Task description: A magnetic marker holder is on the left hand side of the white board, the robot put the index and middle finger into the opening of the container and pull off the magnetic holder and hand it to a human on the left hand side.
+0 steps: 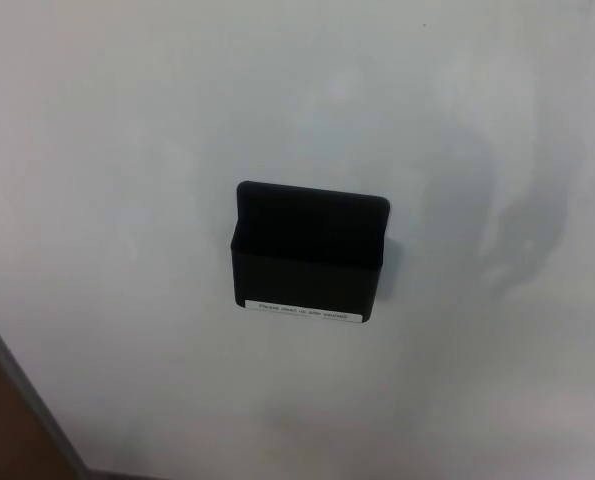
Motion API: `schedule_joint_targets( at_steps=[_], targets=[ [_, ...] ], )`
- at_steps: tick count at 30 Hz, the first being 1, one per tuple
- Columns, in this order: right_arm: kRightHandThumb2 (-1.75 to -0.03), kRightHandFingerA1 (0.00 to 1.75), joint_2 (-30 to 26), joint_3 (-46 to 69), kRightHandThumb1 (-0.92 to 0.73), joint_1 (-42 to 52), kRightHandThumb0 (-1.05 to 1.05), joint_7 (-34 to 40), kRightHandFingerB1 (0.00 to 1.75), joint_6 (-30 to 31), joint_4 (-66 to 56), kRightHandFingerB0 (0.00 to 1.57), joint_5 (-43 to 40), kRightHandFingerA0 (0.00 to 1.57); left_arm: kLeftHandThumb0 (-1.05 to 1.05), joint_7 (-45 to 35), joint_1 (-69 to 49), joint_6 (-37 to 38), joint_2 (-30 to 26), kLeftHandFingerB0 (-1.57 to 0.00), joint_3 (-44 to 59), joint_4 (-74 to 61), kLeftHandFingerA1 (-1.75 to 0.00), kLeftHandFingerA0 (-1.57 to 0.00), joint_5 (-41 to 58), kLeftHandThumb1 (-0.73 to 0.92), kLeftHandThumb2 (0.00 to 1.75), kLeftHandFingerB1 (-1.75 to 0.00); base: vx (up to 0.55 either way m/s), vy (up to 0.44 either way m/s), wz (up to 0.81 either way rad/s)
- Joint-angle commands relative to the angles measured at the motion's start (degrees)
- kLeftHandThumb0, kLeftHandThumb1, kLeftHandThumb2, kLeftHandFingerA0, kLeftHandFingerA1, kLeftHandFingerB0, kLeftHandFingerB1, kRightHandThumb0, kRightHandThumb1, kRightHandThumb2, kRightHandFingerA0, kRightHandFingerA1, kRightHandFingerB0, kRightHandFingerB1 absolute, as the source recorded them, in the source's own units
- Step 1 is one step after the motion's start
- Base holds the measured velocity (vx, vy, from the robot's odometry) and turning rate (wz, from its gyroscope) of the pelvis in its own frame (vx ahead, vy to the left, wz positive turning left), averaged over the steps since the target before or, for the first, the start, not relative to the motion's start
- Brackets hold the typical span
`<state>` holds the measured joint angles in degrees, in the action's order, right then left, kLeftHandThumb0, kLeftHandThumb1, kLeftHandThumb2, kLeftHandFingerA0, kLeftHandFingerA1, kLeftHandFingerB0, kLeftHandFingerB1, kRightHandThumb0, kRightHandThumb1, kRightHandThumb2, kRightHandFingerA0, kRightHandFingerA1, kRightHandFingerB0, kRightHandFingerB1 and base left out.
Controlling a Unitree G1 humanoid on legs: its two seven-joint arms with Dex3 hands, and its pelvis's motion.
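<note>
A: Holder first. Where was it?

B: The black magnetic marker holder (pixel 310 258) sat flat on the whiteboard (pixel 127 150), about the middle of the head view, a touch below centre. Still stuck on, nothing pulled yet by the look of it.

A: Orientation?

B: Upright, maybe tilted a hair clockwise. Long axis ran side to side. The back plate stood taller than the front wall, so the opening faced up, along the top edge. It looked empty, but the inside was too dark to be sure. A white label strip (pixel 304 315) ran along the bottom front; the text was too small to read.

A: Hands?

B: Neither showed. No left hand, no right hand, no forearm. So finger state: couldn't tell, out of frame.

A: Then which hand was nearer?

B: Couldn't say from this frame. My judgement only: the handover goes to the robot's left, so the left arm seems the natural pick.

A: The relation that mattered?

B: The slot opened upward, so two fingers would have to come down from above the rim into the gap between front wall and back plate, then pull away from the board. Approach from below or head-on would meet a closed wall.

A: Anything around it?

B: Faint smudges and a grey shadow (pixel 507 200) to the right on the board. The board's frame edge (pixel 22 395) and brown beyond it were at bottom left. No person in view.
</note>
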<state>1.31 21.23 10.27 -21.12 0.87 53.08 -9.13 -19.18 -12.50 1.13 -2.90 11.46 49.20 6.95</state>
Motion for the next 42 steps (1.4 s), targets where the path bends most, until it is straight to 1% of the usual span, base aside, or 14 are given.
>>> schedule_joint_targets(
  at_steps=[1, 5, 6, 8, 11, 12, 17, 26, 27, 33, 35, 38, 40, 42],
  targets=[
    [-0.63, 0.52, 2.1, 11.6, -0.74, -1.6, -0.57, -18.2, 0.39, -0.8, 0.1, 0.47, -19.4, 0.59, -0.39, -6.9, -5.5, 17.7, -1.3, -0.34, -0.6, -15.8, -0.37, -0.35, 2.1, 0.53, 0.56, -0.31, 0.00, 0.000, 0.00],
    [-0.63, 0.50, 2.4, 12.4, -0.75, -1.9, -0.58, -18.1, 0.38, -0.8, 0.1, 0.47, -18.5, 0.59, -0.53, -2.1, -9.1, 25.0, -5.5, -0.27, -3.3, -33.9, -0.48, -0.33, -6.7, 0.40, 0.72, -0.42, 0.00, 0.000, 0.00],
    [-0.63, 0.50, 2.4, 12.5, -0.74, -1.9, -0.58, -18.5, 0.38, -1.0, 0.3, 0.48, -18.2, 0.61, -0.42, -2.4, -9.9, 24.6, -6.4, -0.36, -3.1, -41.0, -0.40, -0.51, -7.1, 0.51, 0.57, -0.33, 0.00, 0.000, 0.00],
    [-0.63, 0.50, 2.5, 12.7, -0.75, -2.2, -0.57, -18.8, 0.38, -1.1, 0.7, 0.49, -18.1, 0.61, -0.46, -2.9, -10.9, 21.1, -7.9, -0.37, -2.7, -51.5, -0.41, -0.57, -7.5, 0.50, 0.56, -0.32, 0.00, 0.000, 0.00],
    [-0.63, 0.50, 2.6, 13.1, -0.75, -2.4, -0.57, -18.6, 0.38, -1.0, 0.9, 0.48, -18.2, 0.62, -0.55, -2.8, -10.8, 17.9, -9.6, -0.37, -1.9, -61.1, -0.50, -0.45, -9.0, 0.40, 0.75, -0.46, 0.00, 0.000, 0.00],
    [-0.62, 0.49, 2.6, 13.1, -0.73, -2.4, -0.57, -18.7, 0.38, -0.9, 0.9, 0.46, -18.2, 0.61, -0.53, -3.3, -9.6, 17.4, -10.7, -0.48, -1.5, -65.1, -0.39, -0.49, -10.0, 0.49, 0.55, -0.36, 0.00, 0.000, 0.00],
    [-0.63, 0.49, 2.5, 13.5, -0.75, -2.8, -0.56, -18.3, 0.39, -0.9, 1.1, 0.50, -17.8, 0.63, -0.55, -5.8, -4.2, 11.4, -15.2, -0.50, -2.0, -76.0, -0.40, -0.49, -12.4, 0.45, 0.55, -0.37, 0.00, 0.000, 0.00],
    [-0.64, 0.50, 2.2, 13.7, -0.76, -2.6, -0.56, -19.8, 0.38, -1.1, 1.7, 0.47, -17.4, 0.62, -0.59, -8.6, 7.0, 4.3, -21.0, -0.47, -8.3, -79.2, -0.40, -0.47, -19.1, 0.42, 0.54, -0.35, 0.00, 0.000, 0.00],
    [-0.63, 0.50, 2.3, 13.8, -0.74, -2.7, -0.57, -19.8, 0.38, -1.0, 1.7, 0.45, -17.5, 0.61, -0.60, -8.8, 8.1, 4.1, -21.4, -0.33, -9.1, -79.3, -0.51, -0.41, -20.1, 0.35, 0.78, -0.44, 0.00, 0.000, 0.00],
    [-0.63, 0.51, 2.4, 14.5, -0.74, -3.0, -0.56, -19.9, 0.38, -0.6, 1.7, 0.44, -18.0, 0.61, -0.60, -10.6, 13.6, -2.0, -25.1, -0.22, -14.1, -82.8, -0.52, -0.39, -21.7, 0.35, 0.79, -0.41, 0.00, 0.000, 0.00],
    [-0.63, 0.51, 2.3, 14.5, -0.74, -3.1, -0.56, -20.2, 0.38, -0.5, 1.7, 0.44, -18.0, 0.61, -0.60, -10.6, 14.3, -3.2, -25.9, -0.22, -14.9, -83.4, -0.52, -0.39, -21.7, 0.35, 0.79, -0.41, 0.00, 0.000, 0.00],
    [-0.63, 0.51, 2.1, 14.6, -0.75, -3.6, -0.56, -20.5, 0.39, -0.9, 2.5, 0.48, -18.1, 0.62, -0.63, -12.1, 17.4, -6.5, -27.5, -0.32, -17.2, -84.7, -0.37, -0.39, -21.9, 0.44, 0.55, -0.31, 0.00, 0.000, 0.00],
    [-0.63, 0.50, 1.8, 14.3, -0.74, -3.8, -0.57, -20.6, 0.39, -1.5, 3.1, 0.49, -18.0, 0.61, -0.66, -13.5, 21.1, -8.9, -28.3, -0.25, -19.7, -84.3, -0.45, -0.31, -21.6, 0.36, 0.72, -0.39, 0.00, 0.000, 0.00],
    [-0.63, 0.51, 1.7, 14.4, -0.73, -3.9, -0.56, -20.8, 0.39, -1.7, 3.6, 0.50, -18.2, 0.62, -0.64, -13.8, 23.1, -9.8, -28.2, -0.29, -21.1, -83.1, -0.38, -0.34, -21.8, 0.42, 0.55, -0.30, 0.00, 0.000, 0.00]
  ],
)
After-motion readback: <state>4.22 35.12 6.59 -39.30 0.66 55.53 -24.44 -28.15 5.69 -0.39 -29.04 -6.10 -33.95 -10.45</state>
